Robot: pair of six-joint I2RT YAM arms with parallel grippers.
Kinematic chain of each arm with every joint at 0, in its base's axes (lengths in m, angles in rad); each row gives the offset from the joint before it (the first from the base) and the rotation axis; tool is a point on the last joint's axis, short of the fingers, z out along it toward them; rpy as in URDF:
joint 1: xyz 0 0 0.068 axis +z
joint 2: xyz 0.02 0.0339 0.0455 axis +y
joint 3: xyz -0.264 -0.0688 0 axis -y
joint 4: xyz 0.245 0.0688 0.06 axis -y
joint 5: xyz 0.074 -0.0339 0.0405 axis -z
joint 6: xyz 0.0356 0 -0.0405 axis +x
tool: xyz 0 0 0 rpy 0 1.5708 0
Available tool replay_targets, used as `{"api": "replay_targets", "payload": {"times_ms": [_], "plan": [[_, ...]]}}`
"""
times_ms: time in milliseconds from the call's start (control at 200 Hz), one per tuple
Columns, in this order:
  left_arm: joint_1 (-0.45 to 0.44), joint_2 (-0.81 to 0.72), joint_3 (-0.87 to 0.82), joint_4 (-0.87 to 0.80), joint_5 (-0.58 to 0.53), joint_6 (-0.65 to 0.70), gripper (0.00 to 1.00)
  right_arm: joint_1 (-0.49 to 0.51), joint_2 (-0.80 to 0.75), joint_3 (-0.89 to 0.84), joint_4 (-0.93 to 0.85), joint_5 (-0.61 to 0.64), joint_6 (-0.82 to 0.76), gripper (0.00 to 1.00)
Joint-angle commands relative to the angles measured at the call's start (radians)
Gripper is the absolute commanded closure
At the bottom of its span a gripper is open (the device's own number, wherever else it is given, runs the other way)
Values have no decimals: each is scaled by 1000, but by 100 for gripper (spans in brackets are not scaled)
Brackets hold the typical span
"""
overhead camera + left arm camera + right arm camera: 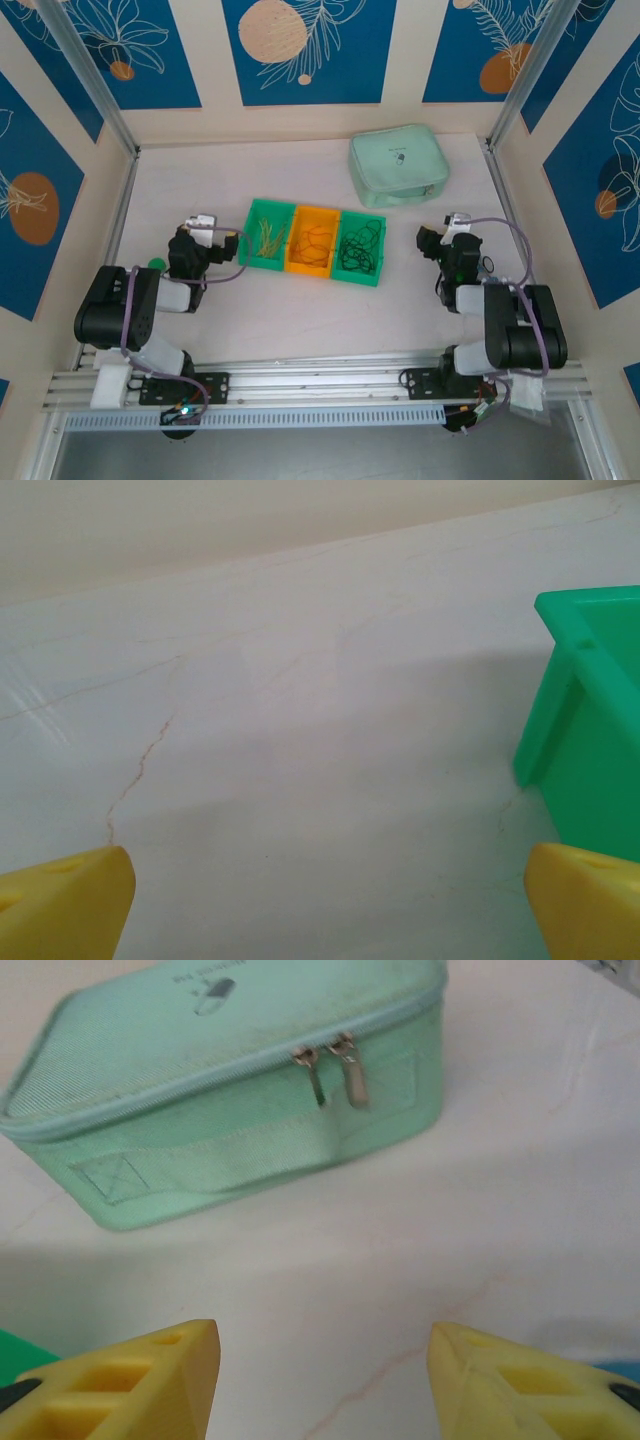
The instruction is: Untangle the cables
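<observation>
Marbled tabletop (300, 330) holds cables (360, 245) in bins (268, 204), mint pouch (397, 165) behind; left pincer (325, 885) and right pincer (322, 1360) spread.

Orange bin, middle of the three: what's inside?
Thin orange cables in loose loops lie inside the orange bin. How many strands, or whether anything lies beneath them, is too small to tell.

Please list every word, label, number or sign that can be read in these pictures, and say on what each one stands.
Nothing can be read for certain.
Dark print above a pill-shaped logo, on the lid of the mint-green pouch: too blurred to read.
Left green bin, orange bin, right green bin: no text seen.
</observation>
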Motion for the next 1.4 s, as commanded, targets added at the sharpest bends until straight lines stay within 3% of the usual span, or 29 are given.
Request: {"api": "replay_targets", "payload": {"times_ms": [0, 40, 230, 510, 540, 580, 1396], "plan": [[3, -10, 8, -9, 25, -2, 1, 17, 103, -18, 243, -33, -59, 42], [3, -10, 8, -9, 24, -2, 1, 22, 125, -16, 273, -30, -65, 42], [3, -8, 37, -60, 18, -4, 1, 51, 102, 118, -22, 0, -94, 40], [3, -9, 39, -65, 5, -5, 1, 51, 109, 107, 12, -8, -95, 31], [3, -9, 38, -64, 5, -6, 1, 51, 106, 107, 7, -8, -96, 25], [3, -8, 38, -64, 5, -6, 1, 51, 109, 106, 12, -6, -94, 0], [4, -8, 40, -68, 7, -8, 1, 79, 110, 102, 25, -6, -131, 2]]}}
